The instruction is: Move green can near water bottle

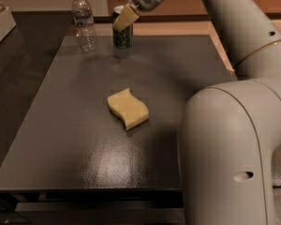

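While arm [234,27] outstretched, jaws @ can [123,35].

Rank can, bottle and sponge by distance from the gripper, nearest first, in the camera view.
The gripper is at the far end of the table, closed on the can.
1. can: held, right at the gripper.
2. bottle: beside the can, to its left in the picture, apart from it.
3. sponge: mid-table, much nearer the camera.

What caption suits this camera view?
Gripper holds green can beside water bottle at the table far end; sponge lies mid-table.
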`<action>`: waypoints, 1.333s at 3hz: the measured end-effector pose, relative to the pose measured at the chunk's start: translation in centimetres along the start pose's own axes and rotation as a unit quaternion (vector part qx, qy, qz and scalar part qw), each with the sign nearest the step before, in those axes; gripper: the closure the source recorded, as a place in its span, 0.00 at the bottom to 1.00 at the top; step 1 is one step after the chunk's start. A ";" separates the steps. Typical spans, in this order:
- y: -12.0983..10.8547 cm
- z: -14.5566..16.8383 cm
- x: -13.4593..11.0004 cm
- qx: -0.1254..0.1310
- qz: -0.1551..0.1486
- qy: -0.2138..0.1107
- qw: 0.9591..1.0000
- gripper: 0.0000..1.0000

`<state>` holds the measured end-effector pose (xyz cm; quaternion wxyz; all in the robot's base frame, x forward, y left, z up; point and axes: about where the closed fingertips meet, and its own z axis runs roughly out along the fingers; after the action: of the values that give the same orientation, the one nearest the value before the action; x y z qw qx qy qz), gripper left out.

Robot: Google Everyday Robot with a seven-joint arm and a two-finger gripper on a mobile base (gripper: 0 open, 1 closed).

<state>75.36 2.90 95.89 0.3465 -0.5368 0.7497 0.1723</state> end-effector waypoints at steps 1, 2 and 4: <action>0.4 1.4 -2.1 0.002 -0.013 -0.009 1.000 1.00; 1.1 3.0 -3.4 0.003 -0.022 -0.013 1.000 1.00; 1.4 5.9 -3.3 0.016 -0.002 0.032 0.999 1.00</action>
<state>76.63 9.42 93.87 0.3310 -0.5375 0.7624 0.1423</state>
